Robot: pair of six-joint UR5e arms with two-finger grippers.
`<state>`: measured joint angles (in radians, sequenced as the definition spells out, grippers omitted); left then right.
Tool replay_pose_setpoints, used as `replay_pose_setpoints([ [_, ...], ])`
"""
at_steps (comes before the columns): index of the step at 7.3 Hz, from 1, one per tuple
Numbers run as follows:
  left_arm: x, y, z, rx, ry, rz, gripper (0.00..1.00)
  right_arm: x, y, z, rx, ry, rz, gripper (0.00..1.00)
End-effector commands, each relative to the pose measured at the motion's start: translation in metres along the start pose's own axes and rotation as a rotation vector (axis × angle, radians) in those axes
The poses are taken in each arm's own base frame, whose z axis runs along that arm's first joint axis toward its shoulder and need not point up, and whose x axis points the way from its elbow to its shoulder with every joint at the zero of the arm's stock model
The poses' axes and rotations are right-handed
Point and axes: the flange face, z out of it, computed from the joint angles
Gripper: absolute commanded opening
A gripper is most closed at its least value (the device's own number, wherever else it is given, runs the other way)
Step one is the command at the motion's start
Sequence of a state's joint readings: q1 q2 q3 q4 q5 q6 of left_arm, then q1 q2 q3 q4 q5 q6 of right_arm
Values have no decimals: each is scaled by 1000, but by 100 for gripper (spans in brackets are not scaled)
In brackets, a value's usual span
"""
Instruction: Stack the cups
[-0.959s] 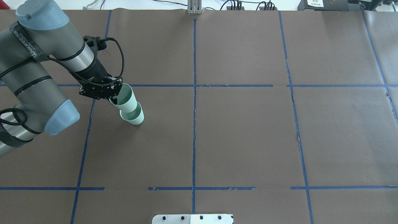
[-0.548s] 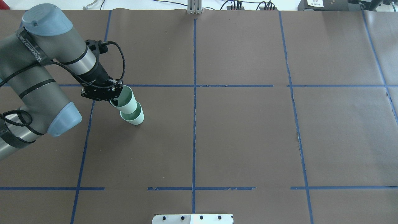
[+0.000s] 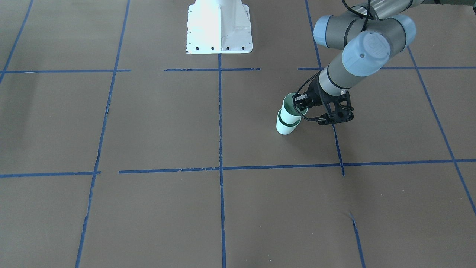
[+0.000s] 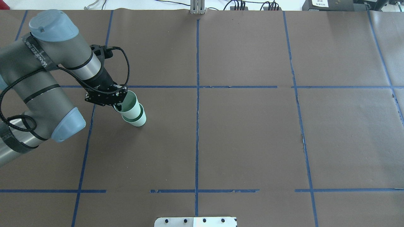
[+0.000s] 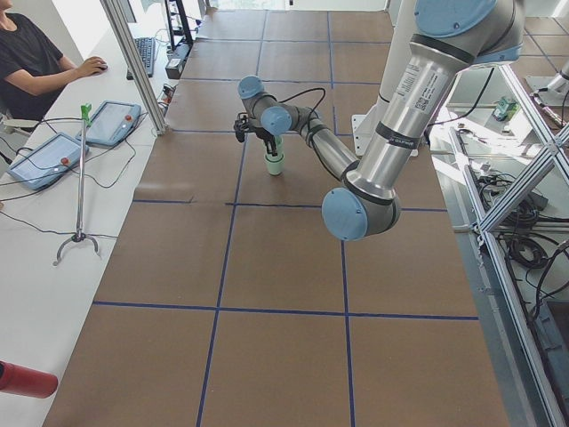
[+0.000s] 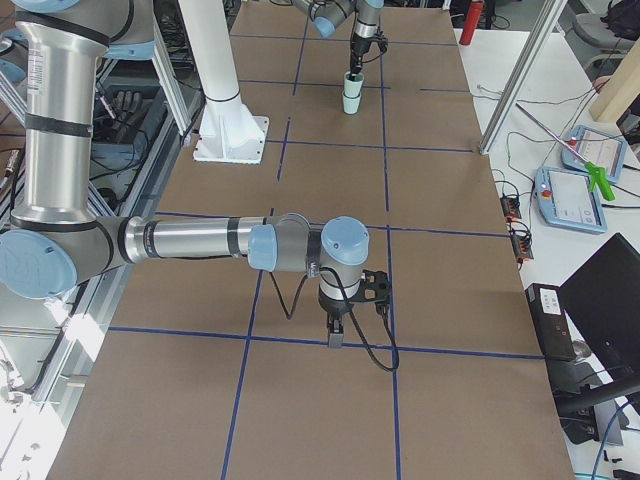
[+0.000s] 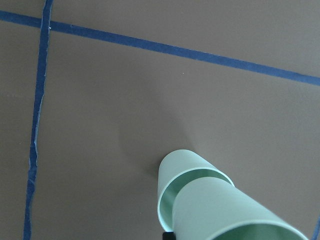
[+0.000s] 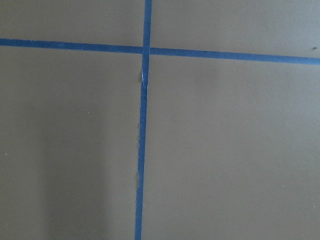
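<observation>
The two cups stand as one column on the worktop [image 4: 240,142], left of its middle and roughly halfway between the robot's edge and the operators' edge. They sit just inside a square marked by blue tape lines [image 4: 197,126], close to that square's corner nearest the left arm.

The lower cup [image 4: 139,120] rests upright on the brown surface. The upper cup [image 4: 132,106] is nested part way into it, mouth up, with its rim well above the lower rim. In the front-facing view a dark green band of the lower cup's [image 3: 285,128] inside shows around the upper cup [image 3: 289,110]. The left wrist view shows the same nesting from above, the upper cup [image 7: 225,210] sunk into the lower cup [image 7: 170,182].

The left claw [image 4: 118,101] is closed on the upper cup's rim at the side toward the arm, one finger inside the mouth and one outside; the front-facing view shows the same grip [image 3: 300,105].

The right claw [image 6: 335,342] hangs fingers-down over a tape line toward the worktop's right end, well apart from the cups. It shows only in the right side view, so whether it is wide or narrow cannot be told.
</observation>
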<state>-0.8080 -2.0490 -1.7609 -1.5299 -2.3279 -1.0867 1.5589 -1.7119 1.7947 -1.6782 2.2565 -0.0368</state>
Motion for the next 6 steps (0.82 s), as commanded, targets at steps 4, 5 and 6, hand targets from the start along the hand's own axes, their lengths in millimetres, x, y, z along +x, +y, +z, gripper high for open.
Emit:
replay_pose_setpoints([
  [4,-46,-16,-104,165,70,51,100,0,0,0,1,0,1,100],
  [5,-76,-36,-143,228,52,120,100,0,0,0,0,0,0,100],
  [6,-110,-50,-160,233,-5,190,100,0,0,0,0,0,0,100],
])
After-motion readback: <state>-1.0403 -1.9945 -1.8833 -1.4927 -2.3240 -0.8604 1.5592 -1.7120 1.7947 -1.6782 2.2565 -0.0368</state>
